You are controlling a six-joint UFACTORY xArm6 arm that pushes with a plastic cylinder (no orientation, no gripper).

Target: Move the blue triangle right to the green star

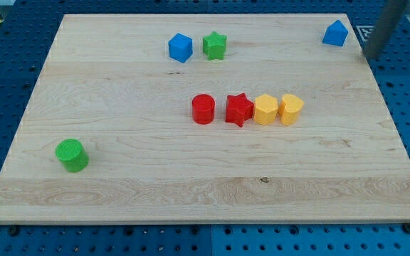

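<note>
The blue triangle (336, 33) sits near the board's top right corner. The green star (214, 45) sits at the top middle, with a blue cube (180, 48) a small gap away on its left side. My tip (370, 55) is the lower end of the dark rod at the view's top right, just off the board's right edge. It is to the right of the blue triangle and slightly below it, a small gap away.
A row stands mid-board: red cylinder (203, 109), red star (238, 109), yellow hexagon (265, 109), yellow heart (291, 109). A green cylinder (71, 155) sits at the lower left. The wooden board (191, 185) lies on a blue perforated table.
</note>
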